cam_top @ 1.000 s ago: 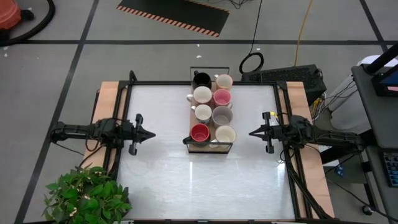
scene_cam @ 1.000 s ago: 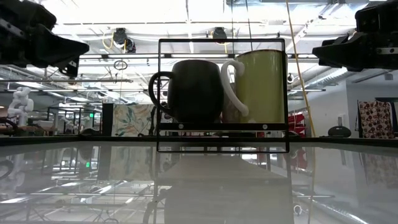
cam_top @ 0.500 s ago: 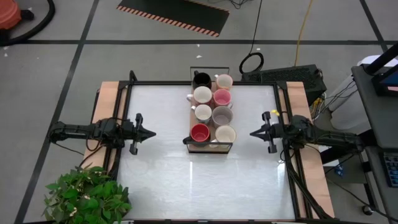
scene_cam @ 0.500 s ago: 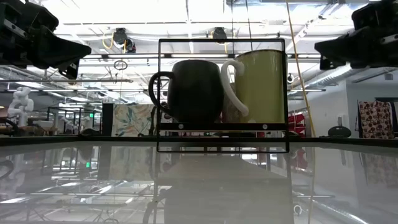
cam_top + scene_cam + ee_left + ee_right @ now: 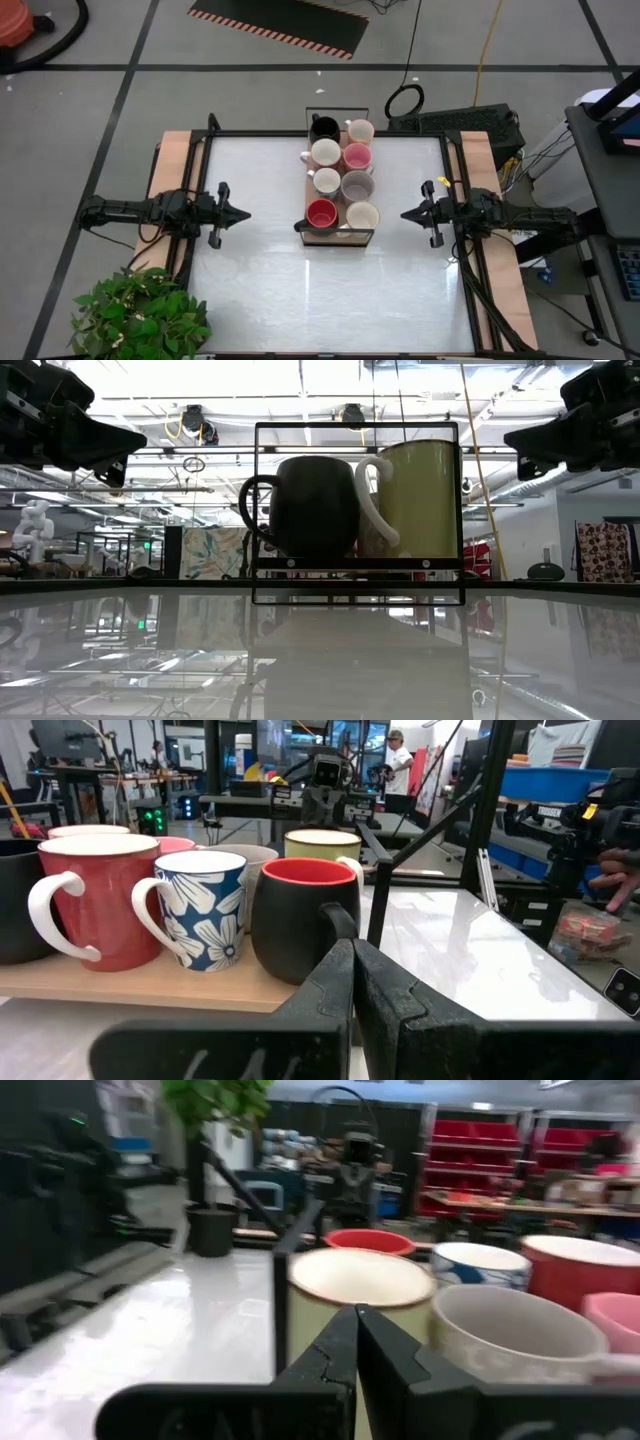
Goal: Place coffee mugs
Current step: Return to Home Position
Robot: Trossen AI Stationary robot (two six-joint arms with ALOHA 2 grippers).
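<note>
**Left gripper (image 5: 240, 214), right gripper (image 5: 407, 214): both pinched shut, empty**

Both are pointing inward from opposite sides of the table (image 5: 270, 280). Eight mugs (image 5: 357, 185) are standing between them on a wooden tray (image 5: 304, 196), its long axis running crosswise to the arms, the right gripper lying somewhat nearer.

shut right pincer (image 5: 355, 1345) just before a cream mug (image 5: 360, 1280), grey mug (image 5: 510, 1332) beside it

Overhead, you look straight down on the whole tabletop (image 5: 260, 260). Your low camera sits level, close to the tray (image 5: 357, 568) end. Both wrist cameras face its mugs (image 5: 195, 910) from opposite sides.
</note>
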